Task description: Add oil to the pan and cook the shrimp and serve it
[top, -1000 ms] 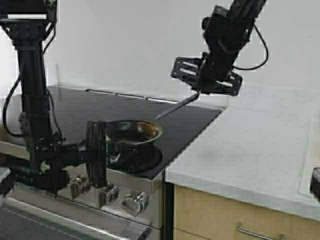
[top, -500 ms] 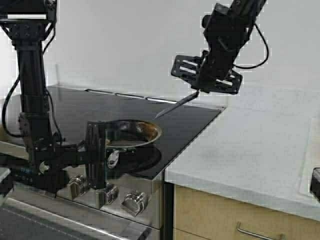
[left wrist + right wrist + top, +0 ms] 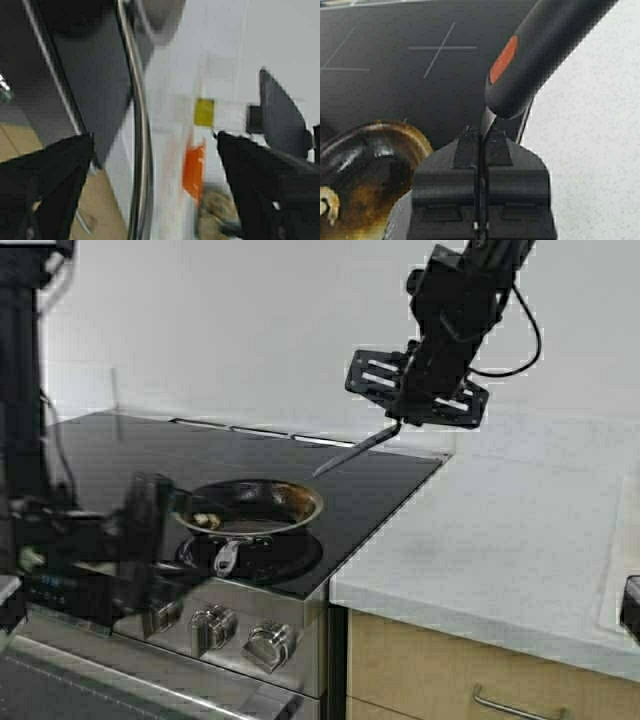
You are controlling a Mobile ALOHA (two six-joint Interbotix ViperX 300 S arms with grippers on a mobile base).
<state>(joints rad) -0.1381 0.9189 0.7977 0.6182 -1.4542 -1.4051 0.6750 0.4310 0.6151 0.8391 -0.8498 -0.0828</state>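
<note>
The pan (image 3: 252, 508) sits on the front burner of the black stovetop (image 3: 120, 450), its steel handle (image 3: 225, 556) pointing toward the front edge. A small pale shrimp (image 3: 326, 206) lies inside at the left, across from the browned rim. My left gripper (image 3: 158, 532) (image 3: 155, 145) is open to the left of the handle, clear of it, with nothing between its fingers. High above the stove's right rear corner, my right gripper (image 3: 402, 418) (image 3: 480, 134) is shut on a black spatula (image 3: 350, 453) (image 3: 540, 50), which slants down toward the pan. The oil is out of view.
Steel knobs (image 3: 215, 625) line the stove front below the pan. A pale countertop (image 3: 500, 540) runs to the right over wooden cabinets. The left wrist view shows the oven's steel handle bar (image 3: 140, 125) and an orange object (image 3: 195, 167) beyond it.
My left gripper has let go of the pan handle and pulled back to the left, its arm swinging left with it. The pan stays on the burner. The right arm holds almost still.
</note>
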